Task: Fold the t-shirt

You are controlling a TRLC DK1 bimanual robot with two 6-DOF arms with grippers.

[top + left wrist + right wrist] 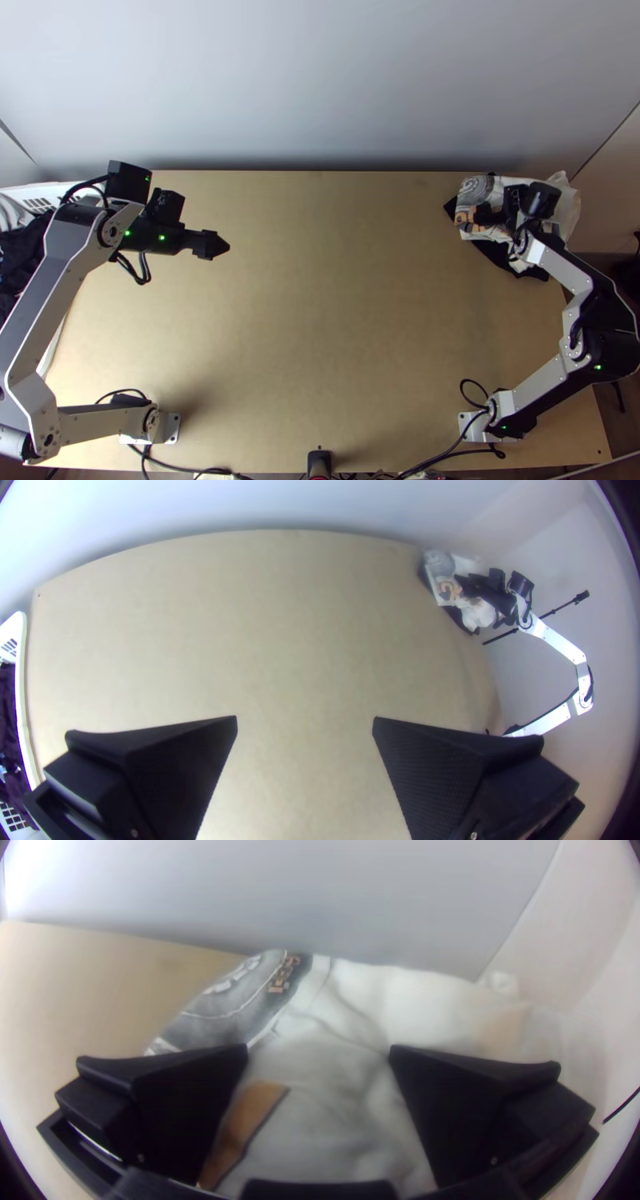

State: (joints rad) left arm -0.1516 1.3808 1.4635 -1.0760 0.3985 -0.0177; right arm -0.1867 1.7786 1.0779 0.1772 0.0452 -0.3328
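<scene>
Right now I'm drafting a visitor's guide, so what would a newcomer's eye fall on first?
First, the bunched pale cloth with grey and orange print, lying on dark cloth at the far right of the table, under the right end effector. Then the left end effector, fingers spread wide over the table's left part.

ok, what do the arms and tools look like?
Left arm and right arm: silver-grey links, black joints, black cables, small green lights. Left tool and right tool match: wide flat black fingers with wedge-like tips; fine texture shows on the left's.
</scene>
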